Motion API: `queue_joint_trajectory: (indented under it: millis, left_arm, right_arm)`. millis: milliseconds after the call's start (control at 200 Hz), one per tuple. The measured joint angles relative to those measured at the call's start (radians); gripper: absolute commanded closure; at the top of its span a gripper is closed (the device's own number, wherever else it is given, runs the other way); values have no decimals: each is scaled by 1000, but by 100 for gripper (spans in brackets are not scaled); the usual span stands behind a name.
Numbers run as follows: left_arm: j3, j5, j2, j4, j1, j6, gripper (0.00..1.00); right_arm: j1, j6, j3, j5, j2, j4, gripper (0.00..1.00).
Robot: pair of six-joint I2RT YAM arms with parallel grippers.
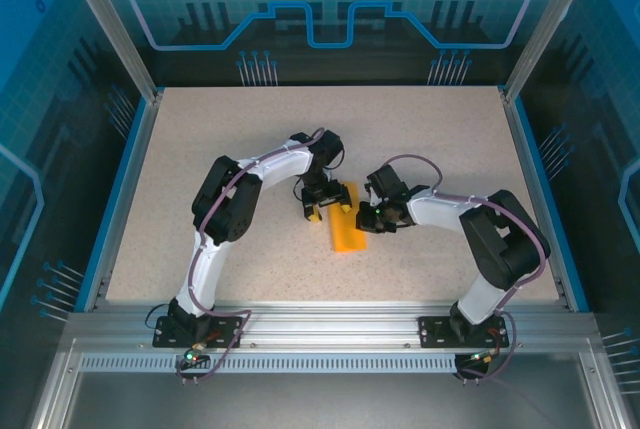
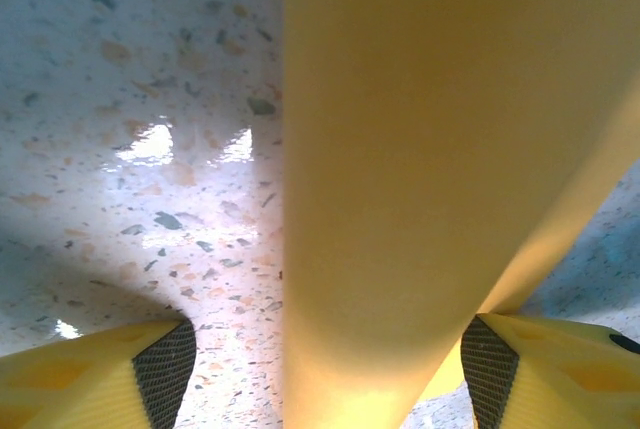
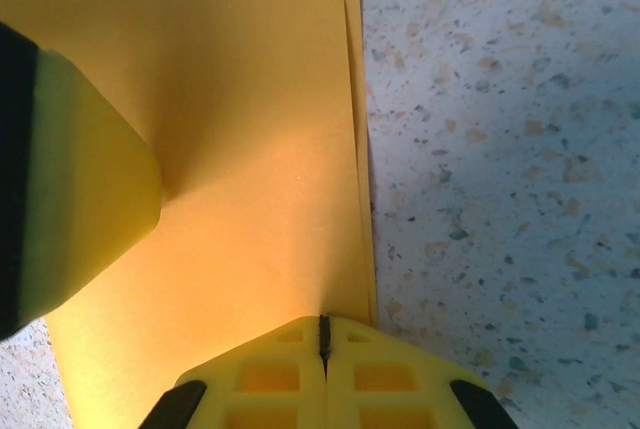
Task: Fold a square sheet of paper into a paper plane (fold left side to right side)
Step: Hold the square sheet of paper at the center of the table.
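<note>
The square sheet of paper (image 1: 347, 233) lies folded into a narrow orange rectangle in the middle of the table. My left gripper (image 1: 328, 207) hangs open over its far end. In the left wrist view the paper (image 2: 430, 169) runs between the two spread fingers (image 2: 165, 374), close to the camera and blurred. My right gripper (image 1: 372, 217) is shut, with its tips resting on the sheet beside its right edge. The right wrist view has those closed tips (image 3: 323, 334) on the paper (image 3: 250, 149), where two layered edges (image 3: 355, 149) lie side by side.
The speckled tabletop (image 1: 200, 169) has free room all around the paper. A blue raised rim (image 1: 120, 199) borders it at the left, and another at the right. One yellow finger of the left gripper (image 3: 70, 199) sits on the paper in the right wrist view.
</note>
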Motion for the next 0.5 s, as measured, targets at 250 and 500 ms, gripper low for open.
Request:
queue_joint_trajectory:
  millis: [250, 500]
  left_arm:
    - [-45, -3, -47, 53, -5, 44, 16]
    - [-251, 25, -225, 304, 38, 98, 26]
  right_arm:
    - [0, 0, 1, 1, 1, -4, 98]
    - [0, 0, 3, 3, 2, -7, 98]
